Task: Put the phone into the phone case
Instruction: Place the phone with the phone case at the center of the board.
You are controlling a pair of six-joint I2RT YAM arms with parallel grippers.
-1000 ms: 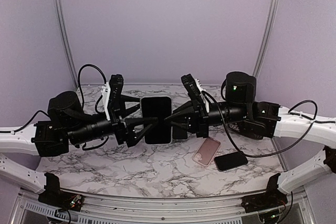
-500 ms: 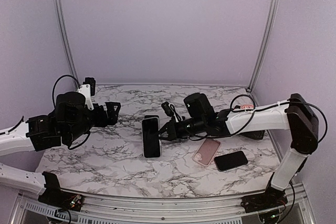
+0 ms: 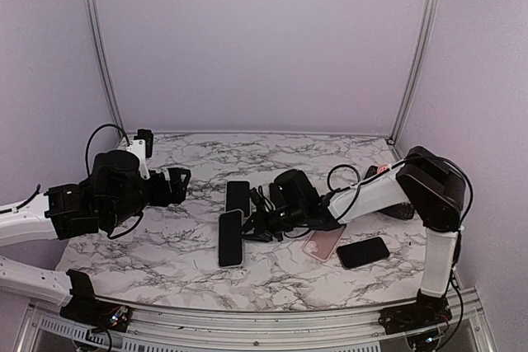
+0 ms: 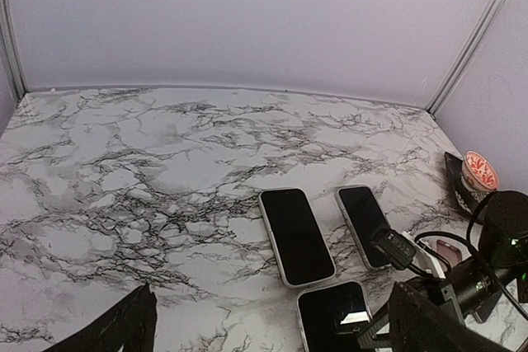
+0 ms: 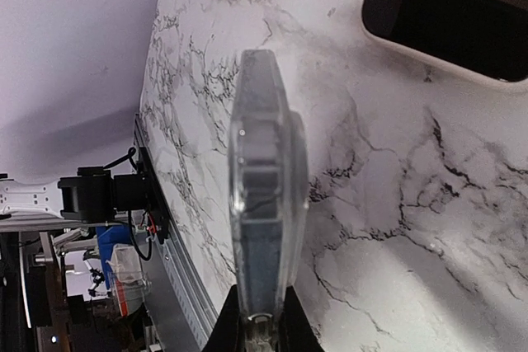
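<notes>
My right gripper [image 3: 251, 227] is shut on the long side of a dark-screened phone in a clear case [image 3: 231, 238]. The phone lies about flat, low at the table's middle front; I cannot tell whether it touches the marble. The right wrist view shows it edge-on [image 5: 264, 187], with the clear rim round a dark body and the right gripper [image 5: 264, 329] pinching its long side. In the left wrist view its screen [image 4: 334, 319] shows at the bottom edge. My left gripper [image 3: 177, 183] stands wide open at the left, holding nothing, its fingertips [image 4: 124, 327] far apart.
A second phone [image 3: 238, 197] [image 4: 297, 235] lies screen up behind the held one, with a third [image 4: 363, 213] beside it. A pink case [image 3: 323, 243] and a black phone [image 3: 363, 251] lie front right. A small red and white object [image 4: 477, 172] sits by the right wall.
The phone, held up between both grippers, has come down to the table front in the right gripper. The left gripper let go, opened wide and drew back left.
</notes>
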